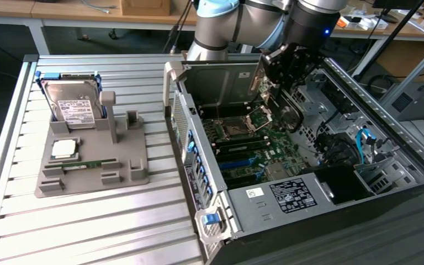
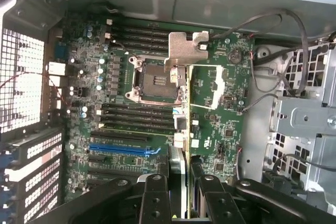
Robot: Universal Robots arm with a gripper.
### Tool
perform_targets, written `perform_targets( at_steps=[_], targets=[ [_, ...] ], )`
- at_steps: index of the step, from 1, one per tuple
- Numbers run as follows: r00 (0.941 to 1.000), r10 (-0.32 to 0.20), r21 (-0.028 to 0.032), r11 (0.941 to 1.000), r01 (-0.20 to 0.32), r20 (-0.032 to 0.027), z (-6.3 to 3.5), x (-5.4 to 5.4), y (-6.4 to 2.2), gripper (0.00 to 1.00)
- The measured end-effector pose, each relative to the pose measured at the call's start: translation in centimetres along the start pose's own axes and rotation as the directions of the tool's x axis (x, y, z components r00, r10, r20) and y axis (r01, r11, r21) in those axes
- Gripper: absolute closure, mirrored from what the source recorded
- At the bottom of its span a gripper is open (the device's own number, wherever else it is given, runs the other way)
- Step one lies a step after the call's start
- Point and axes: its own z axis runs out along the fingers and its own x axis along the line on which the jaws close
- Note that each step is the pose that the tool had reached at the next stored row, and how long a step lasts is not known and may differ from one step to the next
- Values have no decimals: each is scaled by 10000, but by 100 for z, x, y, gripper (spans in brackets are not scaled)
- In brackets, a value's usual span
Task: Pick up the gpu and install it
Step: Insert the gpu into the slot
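**Tool holds gpu on edge inside the open case**

The tool (image 2: 181,184) is clamped on the gpu (image 2: 181,166), with one black finger (image 2: 155,195) pressed to each face of the card. In the wrist view the gpu shows edge-on as a thin line, and its silver end bracket (image 2: 185,50) is at the end farthest from the tool.

In the exterior view the tool (image 1: 280,74) and gpu (image 1: 269,107) hang at about twelve o'clock within the computer case (image 1: 190,127), above the motherboard (image 1: 253,146). I cannot tell whether the card's edge touches the board. The card's line passes just beside the CPU socket (image 2: 152,80), and the blue slot (image 2: 123,149) lies apart from it.

At nine o'clock from the case, on the exterior view's left, a grey holder (image 1: 134,171) rests on the desk (image 1: 109,232). The holder carries an upright hard drive (image 1: 75,107), a processor chip (image 1: 63,147) and a RAM stick (image 1: 79,163).
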Motion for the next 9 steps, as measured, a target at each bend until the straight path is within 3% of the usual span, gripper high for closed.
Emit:
perform_targets(
  at_steps=[9],
  targets=[
    [9988, -485, -14, 9988, 485, 9, 0, 0, 0, 73]
  ],
)
